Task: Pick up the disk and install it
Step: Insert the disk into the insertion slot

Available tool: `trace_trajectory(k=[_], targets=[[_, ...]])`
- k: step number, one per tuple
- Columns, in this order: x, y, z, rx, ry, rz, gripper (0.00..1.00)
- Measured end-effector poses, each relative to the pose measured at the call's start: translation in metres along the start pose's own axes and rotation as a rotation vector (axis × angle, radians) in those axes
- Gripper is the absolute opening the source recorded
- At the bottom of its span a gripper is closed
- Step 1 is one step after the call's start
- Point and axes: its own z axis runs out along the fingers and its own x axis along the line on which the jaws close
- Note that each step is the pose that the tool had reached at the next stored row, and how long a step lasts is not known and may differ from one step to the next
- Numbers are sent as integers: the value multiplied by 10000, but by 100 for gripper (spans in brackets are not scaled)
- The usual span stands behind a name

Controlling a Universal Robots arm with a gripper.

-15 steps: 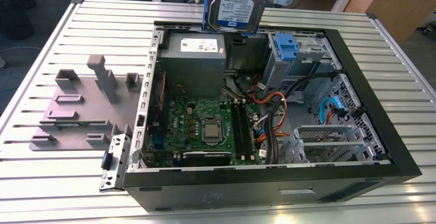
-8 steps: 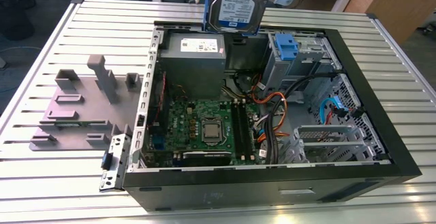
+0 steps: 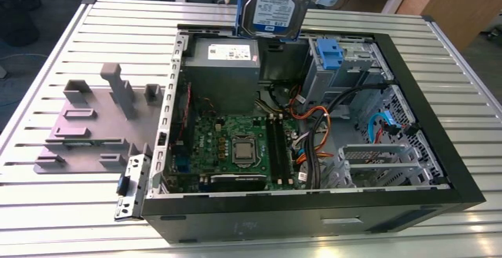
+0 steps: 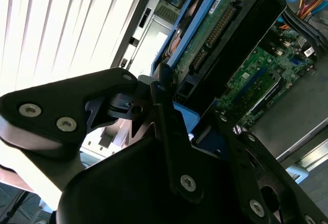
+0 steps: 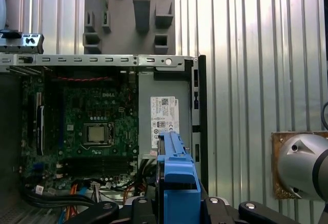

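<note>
Disk [image 3: 276, 2] upright between gripper [image 5: 177, 207] fingers [image 5: 220, 206]

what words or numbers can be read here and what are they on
Label on the disk: print too small to read.
White sticker on the power-supply box: print too small to read.
Motherboard markings: "DELL"; the rest too small to read.

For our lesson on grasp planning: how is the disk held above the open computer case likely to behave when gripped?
Probably stiff: the disk is a flat metal slab, hanging upright without sagging. Likely heavy for its size, being metal-cased. Its exposed circuit board suggests knocks could damage it; the blue plastic rails may flex slightly.
</note>
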Motion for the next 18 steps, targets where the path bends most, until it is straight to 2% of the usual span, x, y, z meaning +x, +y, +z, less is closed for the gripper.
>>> trace_trajectory(k=[18], targets=[[5, -48, 0, 0, 0, 0, 37]])
